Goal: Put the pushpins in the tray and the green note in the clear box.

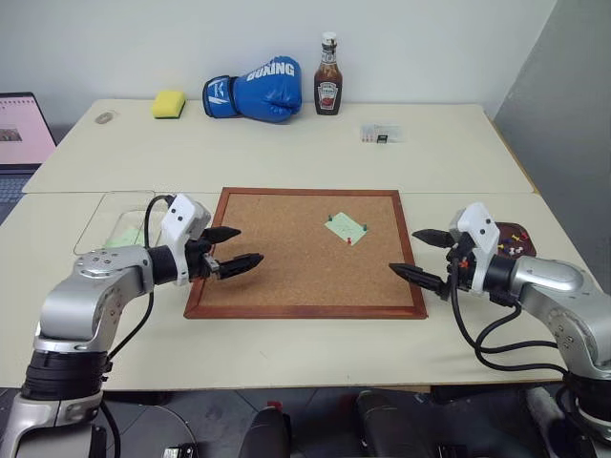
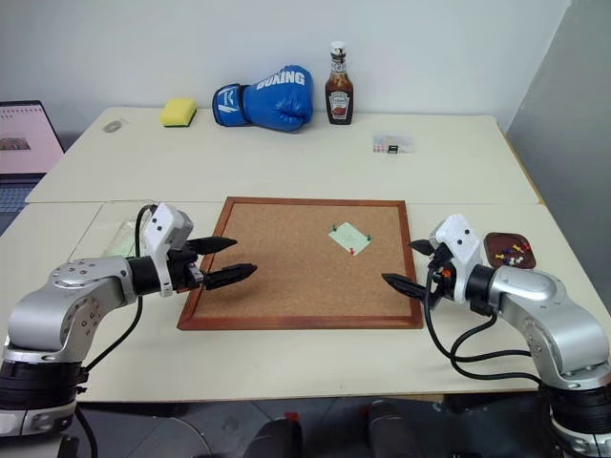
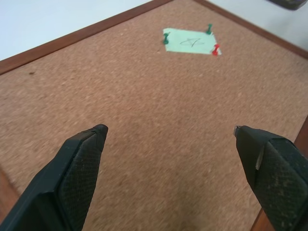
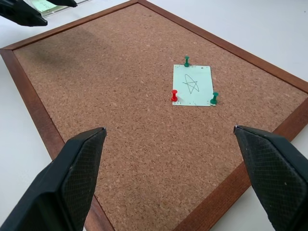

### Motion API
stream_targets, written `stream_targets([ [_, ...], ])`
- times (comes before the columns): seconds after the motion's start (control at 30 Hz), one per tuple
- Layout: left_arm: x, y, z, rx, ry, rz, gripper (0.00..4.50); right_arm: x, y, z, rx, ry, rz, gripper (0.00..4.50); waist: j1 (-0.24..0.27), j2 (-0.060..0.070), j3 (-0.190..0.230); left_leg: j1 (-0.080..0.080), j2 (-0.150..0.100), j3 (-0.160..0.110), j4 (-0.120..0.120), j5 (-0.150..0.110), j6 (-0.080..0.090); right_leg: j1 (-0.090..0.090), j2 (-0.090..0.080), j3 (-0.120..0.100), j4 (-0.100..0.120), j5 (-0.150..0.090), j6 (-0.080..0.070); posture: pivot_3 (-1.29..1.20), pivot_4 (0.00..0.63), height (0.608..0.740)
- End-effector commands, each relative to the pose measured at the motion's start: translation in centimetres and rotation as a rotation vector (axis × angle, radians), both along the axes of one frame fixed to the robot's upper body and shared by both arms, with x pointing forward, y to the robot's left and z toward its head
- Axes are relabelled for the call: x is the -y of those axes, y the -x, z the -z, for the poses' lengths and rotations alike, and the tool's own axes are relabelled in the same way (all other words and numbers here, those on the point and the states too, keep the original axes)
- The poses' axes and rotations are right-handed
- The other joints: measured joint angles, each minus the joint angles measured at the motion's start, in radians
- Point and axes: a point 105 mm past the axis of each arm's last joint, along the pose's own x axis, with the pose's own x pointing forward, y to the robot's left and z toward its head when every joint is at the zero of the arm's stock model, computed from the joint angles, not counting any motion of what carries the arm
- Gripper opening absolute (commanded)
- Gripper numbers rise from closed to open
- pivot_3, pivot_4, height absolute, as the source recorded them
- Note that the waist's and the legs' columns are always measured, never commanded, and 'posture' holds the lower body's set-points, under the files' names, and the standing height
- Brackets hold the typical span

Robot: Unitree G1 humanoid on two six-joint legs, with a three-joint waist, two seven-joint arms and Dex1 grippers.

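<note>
The green note lies on the corkboard, right of its middle. Three pushpins hold it down: a red one and two green ones. The dark brown tray sits right of the board with several coloured pins in it. The clear box stands left of the board and holds something pale green. My left gripper hovers open over the board's left edge. My right gripper hovers open over its right edge. Nothing sits between either pair of fingers.
Along the table's back stand a yellow sponge, a blue boxing glove, a ketchup bottle and a small clear labelled case. A laptop sits at the far left. Bare table surrounds the board.
</note>
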Motion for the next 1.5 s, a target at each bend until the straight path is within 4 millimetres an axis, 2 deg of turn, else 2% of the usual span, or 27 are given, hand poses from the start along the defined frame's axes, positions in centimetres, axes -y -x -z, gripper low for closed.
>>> stream_targets([
  [0.03,-0.4,-0.1,-1.5,0.066,-0.017,0.003,4.49,0.2,-0.1,-1.6,0.065,-0.007,-0.005,4.50,0.000,0.000,0.000,0.000,0.000,0.000,0.000,0.000,0.000,0.000,0.000,0.000,0.000,0.000,0.000,0.00,0.150,0.740],
  [0.43,0.1,-0.5,-1.6,0.064,0.010,0.008,4.49,0.5,-0.3,-1.6,0.078,-0.007,0.030,4.50,0.000,0.000,0.000,0.000,0.000,0.000,0.000,0.000,0.000,0.000,0.000,0.000,0.001,0.001,0.001,0.00,0.150,0.740],
  [0.7,1.5,-0.8,-2.0,0.081,0.070,0.031,4.49,0.6,-0.8,-1.8,0.099,-0.014,0.060,4.50,0.001,0.000,0.000,0.000,0.000,0.000,0.000,0.000,0.000,0.000,0.000,0.000,0.001,0.001,0.001,0.00,0.150,0.740],
  [0.83,2.5,-1.1,-2.0,0.108,0.081,0.048,3.77,0.1,-1.6,-2.0,0.137,-0.026,0.092,4.50,0.002,0.000,0.000,0.000,0.000,0.000,0.001,0.000,0.000,0.000,0.000,0.000,0.001,0.001,0.002,0.00,0.150,0.740],
  [1.1,4.6,-2.1,-0.4,0.156,0.089,0.063,2.30,-1.9,-2.7,-1.4,0.179,-0.029,0.096,4.50,0.002,0.000,0.000,0.000,0.000,0.000,0.001,0.000,0.000,0.000,0.000,0.000,0.002,0.001,0.002,0.00,0.150,0.740],
  [1.27,6.0,-2.7,0.8,0.166,0.094,0.067,1.28,-4.1,-4.1,-0.8,0.205,-0.031,0.097,4.50,0.002,0.000,0.000,0.001,0.000,0.000,0.001,0.000,0.000,0.000,0.000,0.000,0.002,0.002,0.002,0.00,0.150,0.740],
  [1.37,6.7,-3.3,2.0,0.163,0.088,0.059,0.79,-6.1,-5.3,-0.6,0.223,-0.044,0.098,4.50,0.000,0.000,0.000,0.001,0.000,0.000,0.001,0.000,0.000,0.001,0.000,0.001,0.003,0.002,0.002,0.00,0.150,0.740],
  [1.5,7.4,-3.9,2.4,0.174,0.097,0.049,0.17,-7.3,-6.3,-0.3,0.226,-0.052,0.096,4.50,0.000,0.000,0.000,0.002,0.000,0.000,0.001,0.000,0.000,0.001,0.000,0.000,0.004,0.002,0.002,0.00,0.150,0.740],
])
